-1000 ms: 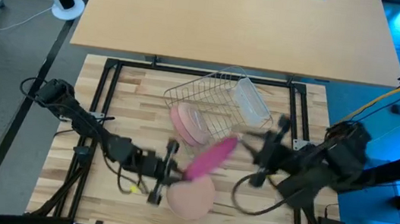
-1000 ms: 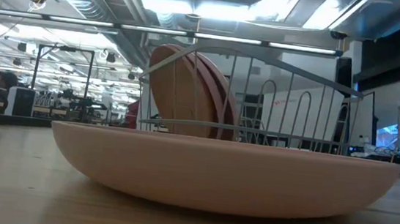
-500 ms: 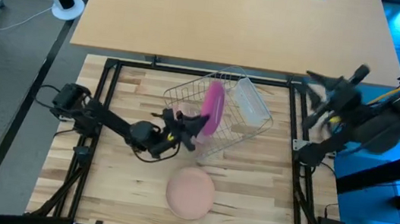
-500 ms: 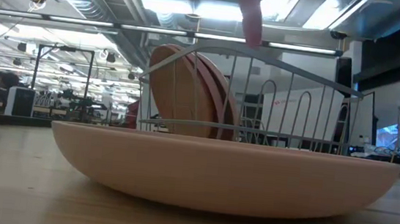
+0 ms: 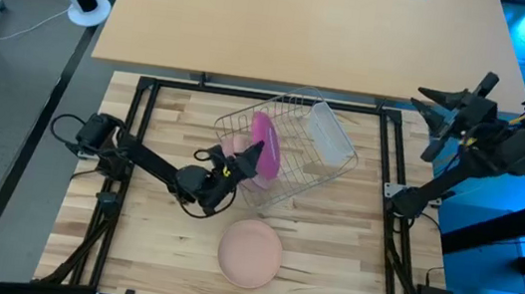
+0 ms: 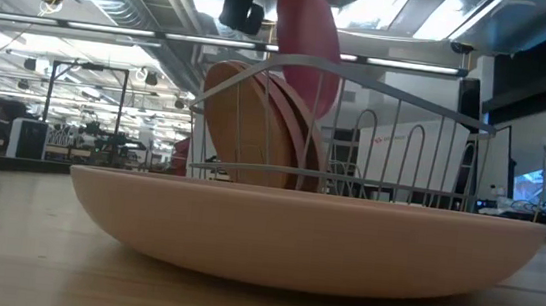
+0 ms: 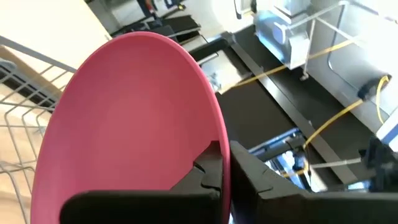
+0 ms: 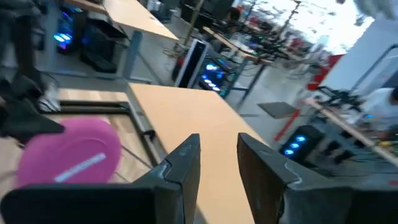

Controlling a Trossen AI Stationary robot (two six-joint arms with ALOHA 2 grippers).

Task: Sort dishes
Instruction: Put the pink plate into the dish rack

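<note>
My left gripper (image 5: 247,155) is shut on the magenta-pink plate (image 5: 265,147), which stands on edge over the silver wire rack (image 5: 296,121). In the low view the plate (image 6: 309,36) dips behind the rack's top wire (image 6: 409,96). A tan-brown plate (image 6: 241,120) stands on edge in the rack, with another rim behind it. The pale peach plate (image 5: 249,253) lies flat on the table near the front; it fills the low view's foreground (image 6: 305,237). My right gripper (image 5: 438,106) is open and empty, raised at the table's right edge. My left gripper pinches the magenta-pink plate's rim (image 7: 211,134) between its two fingers, one finger (image 7: 208,171) on the hollow face and one on the back. The fingers come from the table's left side. The plate stands upright on edge, its lower part inside the rack.
A clear plastic cup (image 5: 329,135) lies in the rack's far right part. A black frame (image 5: 141,112) borders the wooden table. A tan board (image 5: 308,22) lies beyond the far edge. Bare wood lies to the left and right of the peach plate.
My left gripper has carried the magenta-pink plate from above the peach plate toward the far edge to the rack, tipped it upright on edge, then lowered it behind the rack's top wire. My right gripper has drawn back from the plate, up and toward the table's right edge.
</note>
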